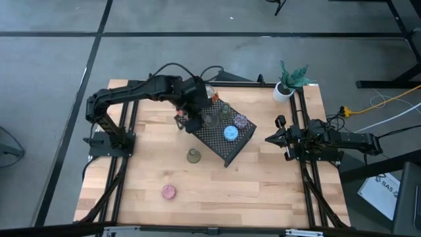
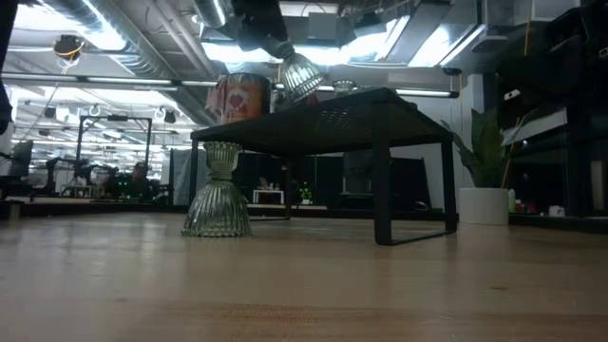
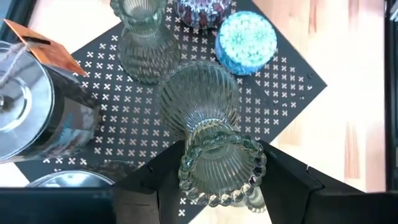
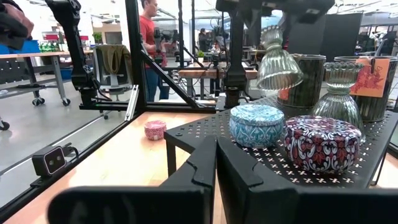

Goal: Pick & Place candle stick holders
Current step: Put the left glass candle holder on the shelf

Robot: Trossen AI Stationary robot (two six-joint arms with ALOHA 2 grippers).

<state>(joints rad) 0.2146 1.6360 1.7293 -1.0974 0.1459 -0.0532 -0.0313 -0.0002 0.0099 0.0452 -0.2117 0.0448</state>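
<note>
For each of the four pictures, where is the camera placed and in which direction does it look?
High view: above, facing straight down on the table and both arms.
Low view: at tabletop height, facing across to a glass candle holder beside the black rack.
Left wrist view: over the left claw, which holds a glass holder above the rack.
Right wrist view: behind the shut right claw, facing the rack.
Both wrist views share the blue tin.

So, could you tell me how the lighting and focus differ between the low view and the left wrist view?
Low view: bright ceiling lights behind leave the black rack a dark silhouette, and the near wooden table is soft. Left wrist view: evenly lit and sharp on the ribbed glass holder gripped by the left gripper; the tin at the edge looks slightly blurred.
</note>
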